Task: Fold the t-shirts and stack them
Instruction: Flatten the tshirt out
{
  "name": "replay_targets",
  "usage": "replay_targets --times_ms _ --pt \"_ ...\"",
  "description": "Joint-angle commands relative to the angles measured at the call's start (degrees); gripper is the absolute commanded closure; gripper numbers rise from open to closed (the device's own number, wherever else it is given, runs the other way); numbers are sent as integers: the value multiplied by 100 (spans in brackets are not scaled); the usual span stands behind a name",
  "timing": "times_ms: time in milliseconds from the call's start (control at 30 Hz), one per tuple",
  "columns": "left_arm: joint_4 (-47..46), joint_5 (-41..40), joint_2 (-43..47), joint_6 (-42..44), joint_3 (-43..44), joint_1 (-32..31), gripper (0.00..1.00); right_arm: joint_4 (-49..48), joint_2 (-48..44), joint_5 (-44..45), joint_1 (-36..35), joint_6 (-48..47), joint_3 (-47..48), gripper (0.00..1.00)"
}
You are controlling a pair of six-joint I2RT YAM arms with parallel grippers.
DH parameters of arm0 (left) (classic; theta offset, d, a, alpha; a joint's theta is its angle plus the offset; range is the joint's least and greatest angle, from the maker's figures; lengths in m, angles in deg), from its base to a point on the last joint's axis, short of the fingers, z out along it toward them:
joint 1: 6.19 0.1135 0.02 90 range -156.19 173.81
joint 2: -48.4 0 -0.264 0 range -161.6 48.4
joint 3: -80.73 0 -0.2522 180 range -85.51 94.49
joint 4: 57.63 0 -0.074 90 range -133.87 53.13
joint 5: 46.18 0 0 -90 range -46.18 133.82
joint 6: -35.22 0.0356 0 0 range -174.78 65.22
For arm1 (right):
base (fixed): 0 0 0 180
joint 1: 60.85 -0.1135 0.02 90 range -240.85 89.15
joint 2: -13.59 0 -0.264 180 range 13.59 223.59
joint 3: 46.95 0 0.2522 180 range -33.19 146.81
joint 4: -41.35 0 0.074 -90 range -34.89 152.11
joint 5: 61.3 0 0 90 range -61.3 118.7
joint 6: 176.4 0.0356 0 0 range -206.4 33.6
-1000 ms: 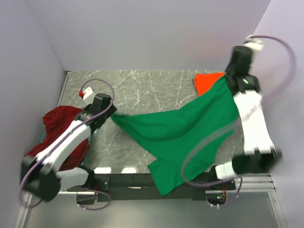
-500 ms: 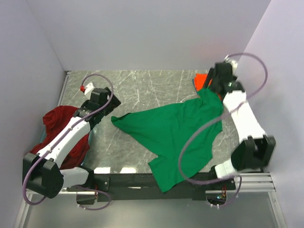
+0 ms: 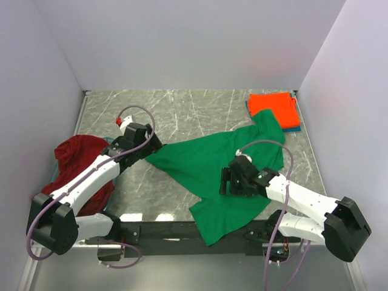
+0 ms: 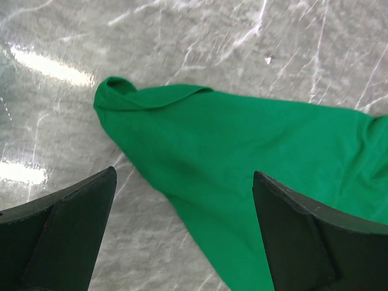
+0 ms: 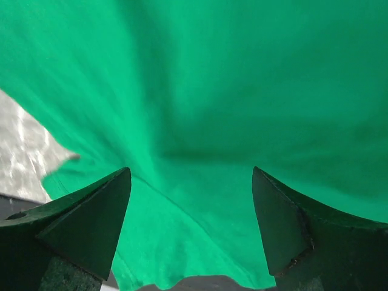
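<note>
T-shirt (image 3: 203, 165) between heap (image 3: 77, 156) and stack (image 3: 274, 108)

The left arm (image 3: 91, 176) and right arm (image 3: 297, 197) have white shells with black joints and black bases. A thin lilac cable (image 3: 140, 108) loops along each. The fingers (image 4: 66, 236) are matte black wedges.

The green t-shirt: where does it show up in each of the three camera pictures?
Top external: the green t-shirt lies spread across the middle and right.
Left wrist: it runs from centre to the right edge.
Right wrist: it fills nearly the whole picture.
Shared landmark: the grey marbled tabletop, visible in all three.
</note>
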Motion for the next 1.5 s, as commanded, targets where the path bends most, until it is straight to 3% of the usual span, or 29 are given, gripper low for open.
replay_targets --times_ms 0,200,467,867,1133,1467 --pt "-154 9 235 -15 -83 -34 0 -625 -61 -330 -185 725 -273 13" --pt "-137 71 121 3 -136 -43 1 -599 940 374 -36 499 51 12" --pt "-92 88 -20 222 -232 -43 0 -687 2196 180 1386 -249 508 11" --pt "-198 781 -302 600 -653 -43 1 -186 3059 531 2996 -945 1694 10" --pt "-892 1521 -256 811 -1208 -298 1 -247 2542 252 3058 -1111 1678 9" --pt "-848 678 -1215 996 -672 -289 30 25 1021 128 3041 -1190 1204 9"
